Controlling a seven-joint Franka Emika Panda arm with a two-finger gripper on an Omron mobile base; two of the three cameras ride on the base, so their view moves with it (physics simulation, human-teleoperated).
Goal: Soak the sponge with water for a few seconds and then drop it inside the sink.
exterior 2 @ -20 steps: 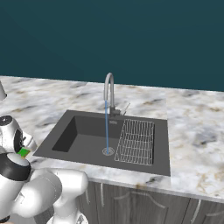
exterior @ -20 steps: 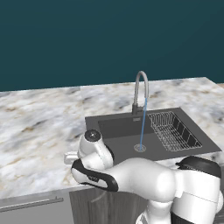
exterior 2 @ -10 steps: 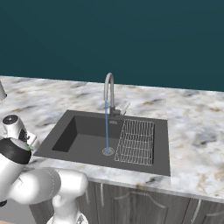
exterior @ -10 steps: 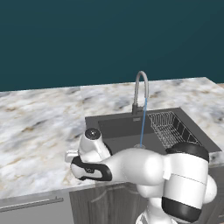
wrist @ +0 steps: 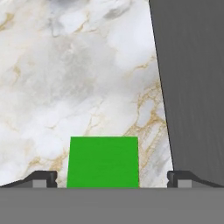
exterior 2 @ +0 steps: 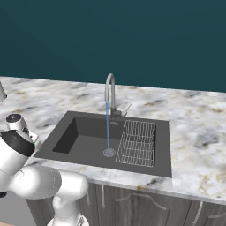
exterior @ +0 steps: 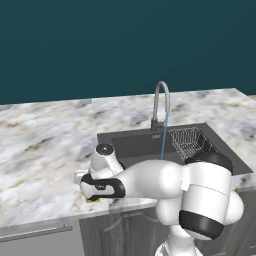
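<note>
The green sponge (wrist: pixel 103 162) lies flat on the marble counter, just left of the sink (wrist: pixel 192 87). My gripper (wrist: pixel 112 179) is open and pointed down over it, one fingertip (wrist: pixel 43 178) on each side of the sponge with room to spare. From the left base view a sliver of the sponge (exterior: pixel 93 200) peeks out under the hand (exterior: pixel 100 186) near the counter's front edge. The dark sink (exterior: pixel 135 142) (exterior 2: pixel 84 132) has water (exterior: pixel 163 140) (exterior 2: pixel 107 128) running in a thin blue stream from the faucet (exterior: pixel 161 100) down to the drain (exterior 2: pixel 108 152).
A wire mesh rack (exterior 2: pixel 137 143) (exterior: pixel 190 140) fills the right part of the basin. Marble counter (exterior: pixel 45 145) stretches left of the sink. My own arm (exterior: pixel 200 195) bulks across the sink's front edge. Cabinet fronts (exterior 2: pixel 145 207) run below the counter.
The arm's elbow has swung up and to the left. The hand has settled over the sponge at the counter's front. The jaws stay equally wide.
</note>
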